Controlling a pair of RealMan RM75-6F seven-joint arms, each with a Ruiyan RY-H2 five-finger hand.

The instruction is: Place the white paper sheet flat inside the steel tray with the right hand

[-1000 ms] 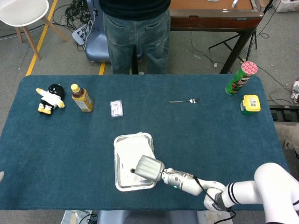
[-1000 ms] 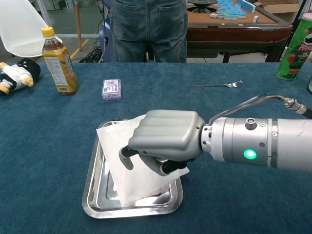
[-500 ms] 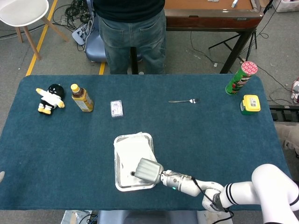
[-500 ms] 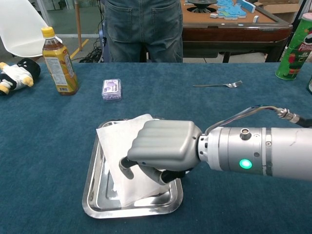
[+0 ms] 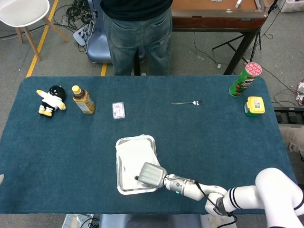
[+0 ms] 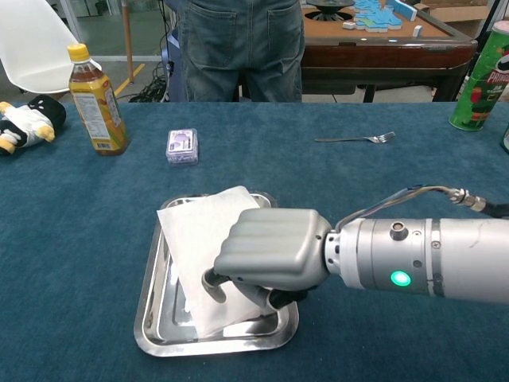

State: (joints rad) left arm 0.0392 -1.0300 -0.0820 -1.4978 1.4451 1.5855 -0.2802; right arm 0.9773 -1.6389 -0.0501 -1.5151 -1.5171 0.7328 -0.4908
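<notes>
Over the near end of the steel tray [image 6: 151, 306] the right hand [image 6: 270, 253] sits with fingers curled down onto the white paper sheet [image 6: 203, 239]; whether it pinches the sheet or only presses it, I cannot tell. Most of the sheet lies in the tray, tilted, its far corners riding over the rim. All this rests on the blue-clothed surface [image 5: 213, 137].

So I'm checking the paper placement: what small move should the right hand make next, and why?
Probably press down a little, then let go: the right hand holds the white paper sheet over the steel tray, but the sheet lies skewed, its far corners riding over the rim.
</notes>
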